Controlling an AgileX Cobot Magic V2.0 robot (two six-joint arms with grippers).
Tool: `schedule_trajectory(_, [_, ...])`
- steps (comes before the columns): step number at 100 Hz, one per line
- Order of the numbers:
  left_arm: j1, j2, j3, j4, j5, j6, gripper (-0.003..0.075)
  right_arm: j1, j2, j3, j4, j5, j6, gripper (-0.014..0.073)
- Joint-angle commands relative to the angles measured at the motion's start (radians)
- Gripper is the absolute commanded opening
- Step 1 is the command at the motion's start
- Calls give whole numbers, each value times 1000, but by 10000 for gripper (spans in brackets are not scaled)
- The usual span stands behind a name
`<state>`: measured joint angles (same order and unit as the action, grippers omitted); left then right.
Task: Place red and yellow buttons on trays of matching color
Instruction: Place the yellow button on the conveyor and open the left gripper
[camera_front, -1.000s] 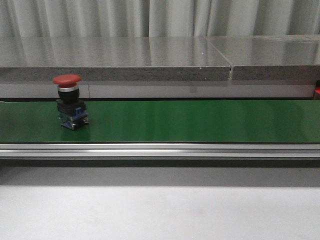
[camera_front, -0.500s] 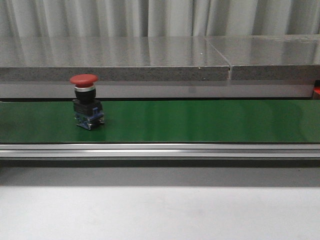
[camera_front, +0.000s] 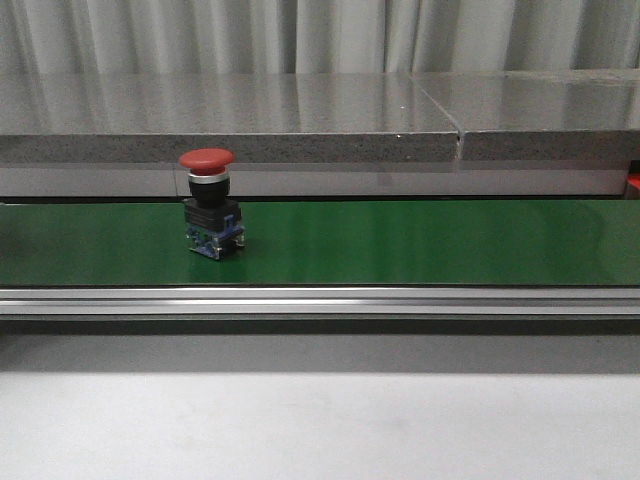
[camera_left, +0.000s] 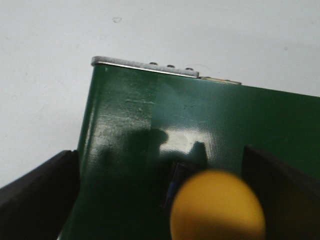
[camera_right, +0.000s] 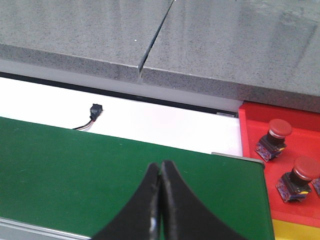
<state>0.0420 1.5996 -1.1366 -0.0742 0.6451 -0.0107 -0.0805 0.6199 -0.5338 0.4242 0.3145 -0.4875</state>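
Note:
A red button (camera_front: 207, 200) with a mushroom cap stands upright on the green belt (camera_front: 420, 240), left of the middle in the front view. Neither gripper shows in that view. My left gripper (camera_left: 160, 152) is open above the belt's end, its fingers (camera_left: 35, 200) wide apart. A blurred yellow button (camera_left: 217, 207) stands between them, nearer one finger. My right gripper (camera_right: 160, 165) is shut with nothing in it, over the belt's other end. Beside that end lies the red tray (camera_right: 252, 120) with two red buttons (camera_right: 277, 135) in it. A strip of the yellow tray (camera_right: 295, 231) shows next to it.
A grey stone ledge (camera_front: 300, 110) runs behind the belt and a metal rail (camera_front: 320, 298) along its front. A small black connector with wires (camera_right: 94, 111) lies on the white surface between belt and ledge. A red corner (camera_front: 635, 181) shows at the front view's right edge.
The red button has travelled to the right along the belt, staying upright.

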Motion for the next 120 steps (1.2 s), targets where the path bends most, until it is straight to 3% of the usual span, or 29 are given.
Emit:
schedule_trajectory(1, [-24, -34, -38, -6, -69, 11, 683, 1, -2, -28, 13, -70, -11, -68])
schedule_trajectory(31, [-73, -102, -85, -2, -108, 27, 652, 1, -2, -28, 13, -70, -11, -68])
schedule_trajectory(63, [-132, -363, -50, -2, -117, 27, 652, 1, -2, -28, 13, -70, -11, -68])
schedule_trajectory(96, [-279, -731, 198, -2, -188, 27, 652, 1, -2, -28, 13, -70, -11, -68])
schedule_trajectory(120, [-298, -996, 419, 0, -197, 27, 652, 1, -2, -28, 13, -70, -11, -68])
